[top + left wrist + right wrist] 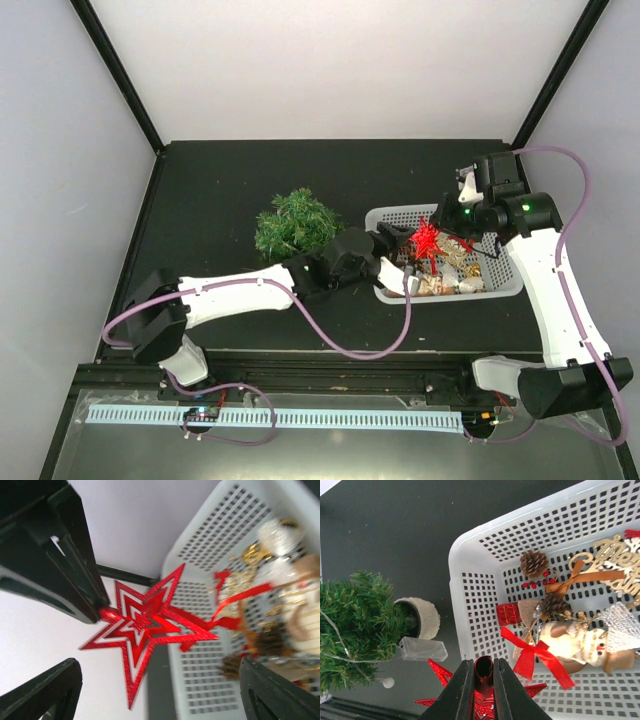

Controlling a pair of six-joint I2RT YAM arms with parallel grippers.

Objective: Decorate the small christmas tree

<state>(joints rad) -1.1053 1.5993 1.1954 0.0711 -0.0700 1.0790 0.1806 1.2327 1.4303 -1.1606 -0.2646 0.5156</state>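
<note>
Farthest left on the black tabletop [215,185], the small christmas tree [297,225], a bushy green artificial fir, sits just left of the basket. From the right wrist camera it seems to lie tipped over, its whitish round base [424,616] pointing toward the basket. A small clear plastic box [422,649] lies beside that base.

Next, the left gripper [398,250] reaches across in front of the tree to the basket's left edge. Its fingers [47,690] are spread wide and grip nothing; the star hangs in the space ahead of them.

That red glittery star ornament [428,238], cut as nested star outlines, is raised above the basket's left end.

Below it sits the white perforated plastic basket [395,215], holding brown pine cones [534,562], a red ribbon bow [535,656], a small snowman figure [575,641], a small red gift box [508,614] and gold cut-out lettering [620,567].

At the right, the right gripper [483,666] comes in over the basket's far rim, its fingers pressed together on one tip of the star, carrying it alone.
</note>
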